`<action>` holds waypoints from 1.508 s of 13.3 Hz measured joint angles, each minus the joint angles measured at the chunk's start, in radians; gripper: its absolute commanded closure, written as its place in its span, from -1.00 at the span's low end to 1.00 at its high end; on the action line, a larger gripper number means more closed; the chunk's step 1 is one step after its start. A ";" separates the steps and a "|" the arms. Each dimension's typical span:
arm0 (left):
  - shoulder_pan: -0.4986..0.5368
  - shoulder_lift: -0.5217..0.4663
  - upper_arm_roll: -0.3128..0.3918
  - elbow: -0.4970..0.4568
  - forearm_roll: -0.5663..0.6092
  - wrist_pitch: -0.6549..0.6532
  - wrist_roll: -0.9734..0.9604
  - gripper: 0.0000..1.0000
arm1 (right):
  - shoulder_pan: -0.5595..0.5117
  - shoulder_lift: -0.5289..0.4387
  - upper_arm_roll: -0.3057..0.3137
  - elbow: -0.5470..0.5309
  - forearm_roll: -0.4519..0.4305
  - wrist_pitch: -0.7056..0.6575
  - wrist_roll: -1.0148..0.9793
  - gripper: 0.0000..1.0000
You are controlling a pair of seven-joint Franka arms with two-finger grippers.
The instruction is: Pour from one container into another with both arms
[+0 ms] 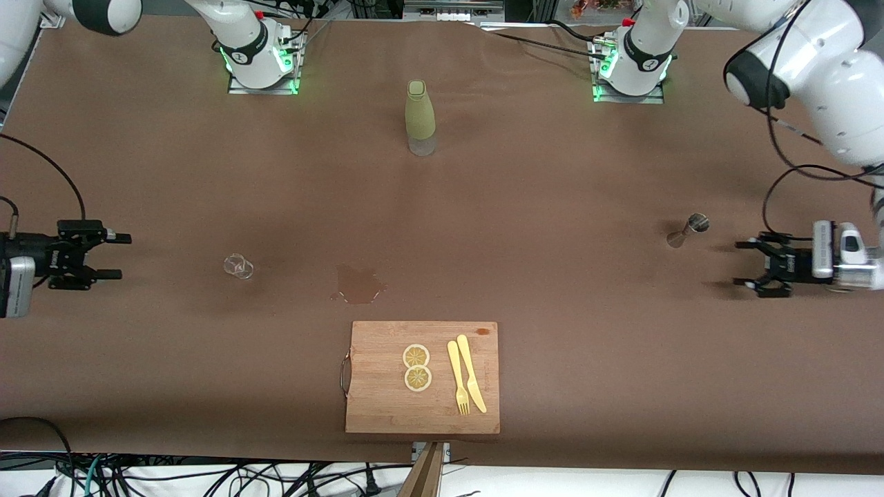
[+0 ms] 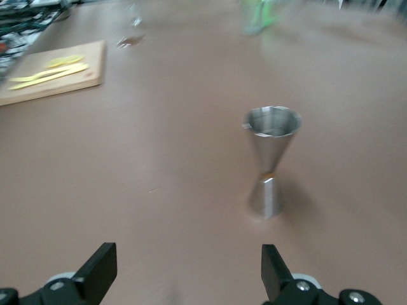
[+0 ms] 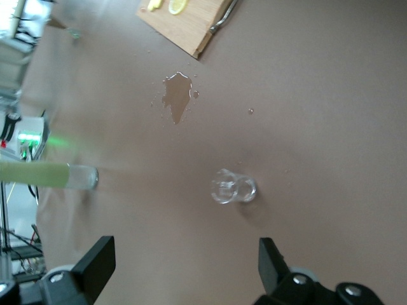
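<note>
A steel jigger (image 1: pixel 688 230) stands upright on the brown table toward the left arm's end. My left gripper (image 1: pixel 743 263) hangs low beside it, open and empty, a short gap away. In the left wrist view the jigger (image 2: pixel 271 159) stands ahead of the gripper (image 2: pixel 189 270), outside its wide-apart jaws. A small clear glass (image 1: pixel 238 266) sits toward the right arm's end. My right gripper (image 1: pixel 116 257) is open and empty, well clear of it. The right wrist view shows the glass (image 3: pixel 233 187) ahead of that gripper (image 3: pixel 186 267).
A green bottle (image 1: pixel 420 117) stands mid-table near the arms' bases. A brown puddle (image 1: pixel 358 284) lies between the glass and a wooden cutting board (image 1: pixel 387 407). The board, near the front edge, carries two lemon slices (image 1: pixel 416 366), a yellow fork and a knife (image 1: pixel 467 375).
</note>
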 measured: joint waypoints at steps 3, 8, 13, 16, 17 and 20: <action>-0.010 -0.155 -0.026 0.003 0.104 0.158 -0.023 -1.00 | 0.010 -0.126 0.139 0.000 -0.225 0.011 0.370 -1.00; -0.092 -0.368 -0.042 -0.001 0.381 0.385 -0.151 -1.00 | 0.018 -0.240 0.371 -0.006 -0.506 -0.026 0.929 -1.00; -0.219 -0.611 -0.080 -0.076 0.648 0.579 -0.390 -1.00 | 0.037 -0.319 0.448 -0.024 -0.602 -0.131 1.279 -1.00; -0.265 -0.757 -0.159 -0.176 0.890 0.602 -0.715 -1.00 | 0.024 -0.361 0.445 -0.047 -0.637 -0.128 1.182 -1.00; -0.268 -0.799 -0.185 -0.208 0.936 0.602 -0.803 -1.00 | 0.015 -0.370 0.443 -0.051 -0.650 -0.108 1.128 -1.00; -0.268 -0.878 -0.234 -0.284 0.989 0.602 -1.095 -1.00 | -0.005 -0.407 0.438 -0.054 -0.733 -0.025 1.065 -1.00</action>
